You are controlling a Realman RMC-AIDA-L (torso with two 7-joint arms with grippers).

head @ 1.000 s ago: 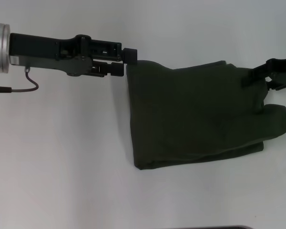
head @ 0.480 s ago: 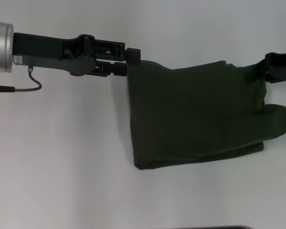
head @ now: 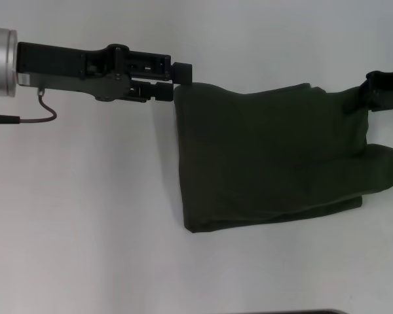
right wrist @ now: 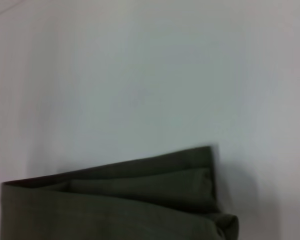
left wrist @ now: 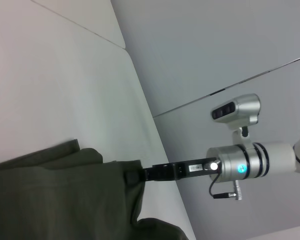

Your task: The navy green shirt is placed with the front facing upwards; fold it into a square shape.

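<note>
Navy green shirt [head: 268, 157]: folded stack on white table [head: 85, 216], long axis spanning between arms. Left gripper [head: 177, 82] at far-left corner, right gripper [head: 373, 95] at far-right corner; left fingers open, right fingers closing. Right arm nearer.

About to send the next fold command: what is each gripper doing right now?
Left gripper: open by the navy green shirt, at its far left corner.
Right gripper: at the shirt's far right corner; closing.
</note>
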